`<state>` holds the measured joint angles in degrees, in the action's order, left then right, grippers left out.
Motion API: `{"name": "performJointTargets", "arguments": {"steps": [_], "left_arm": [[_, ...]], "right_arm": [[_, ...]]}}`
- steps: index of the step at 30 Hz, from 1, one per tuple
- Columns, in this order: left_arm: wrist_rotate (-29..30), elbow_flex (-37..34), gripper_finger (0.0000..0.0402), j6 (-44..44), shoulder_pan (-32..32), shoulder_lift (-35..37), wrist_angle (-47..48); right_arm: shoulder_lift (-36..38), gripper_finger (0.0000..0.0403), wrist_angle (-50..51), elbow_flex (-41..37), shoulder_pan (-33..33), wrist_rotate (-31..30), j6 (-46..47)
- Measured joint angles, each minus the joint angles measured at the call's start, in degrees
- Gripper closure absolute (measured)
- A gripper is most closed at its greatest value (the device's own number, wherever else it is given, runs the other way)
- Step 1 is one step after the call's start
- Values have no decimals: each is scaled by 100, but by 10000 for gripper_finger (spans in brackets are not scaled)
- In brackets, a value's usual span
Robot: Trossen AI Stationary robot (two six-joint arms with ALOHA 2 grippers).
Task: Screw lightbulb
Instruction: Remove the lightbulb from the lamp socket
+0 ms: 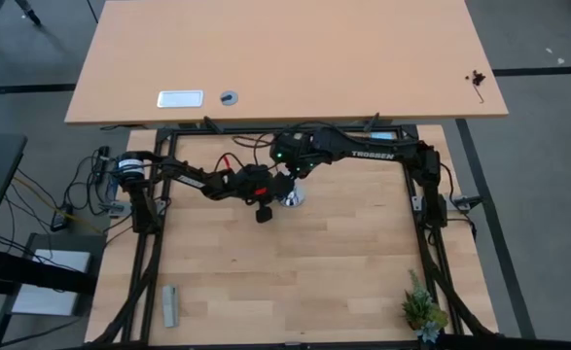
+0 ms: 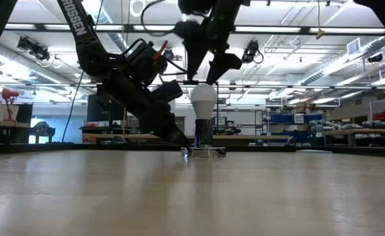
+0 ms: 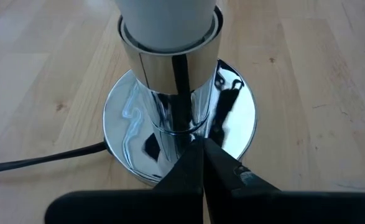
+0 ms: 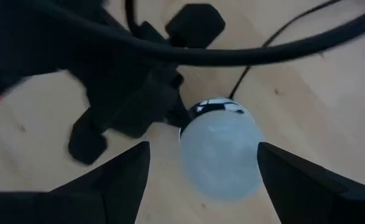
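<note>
The lightbulb [image 2: 203, 100] stands upright with its neck seated in the chrome socket base [image 3: 179, 118] near the back middle of the counter [image 1: 295, 282], the right end effector [image 4: 201, 171] hanging directly above it with fingers spread to either side of the glass, not touching it. The left end effector [image 3: 202, 158], its fingers pressed together, bears its tip against the base's foot, apparently to steady it. To turn the bulb well, the right end effector should probably close gently around the widest part, stay centred over the socket and twist without tilting, while the left keeps the base from spinning; the socket holds only the bulb's neck.
</note>
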<state>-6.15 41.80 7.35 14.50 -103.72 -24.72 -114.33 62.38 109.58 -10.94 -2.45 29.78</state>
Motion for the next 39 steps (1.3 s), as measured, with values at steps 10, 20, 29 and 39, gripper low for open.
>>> {"name": "performJointTargets", "arguments": {"steps": [10,20,29,39], "left_arm": [[-4,0,401,4,-2,0,17],[-9,0,401,7,0,0,21],[-9,0,401,24,0,0,22],[-14,0,401,22,0,0,30]], "right_arm": [[-255,126,154,-42,-62,-51,-761],[-207,162,162,-1,-149,-14,-5078],[-183,150,170,365,26,-400,-4923],[-181,131,800,902,12,-199,-621]]}}
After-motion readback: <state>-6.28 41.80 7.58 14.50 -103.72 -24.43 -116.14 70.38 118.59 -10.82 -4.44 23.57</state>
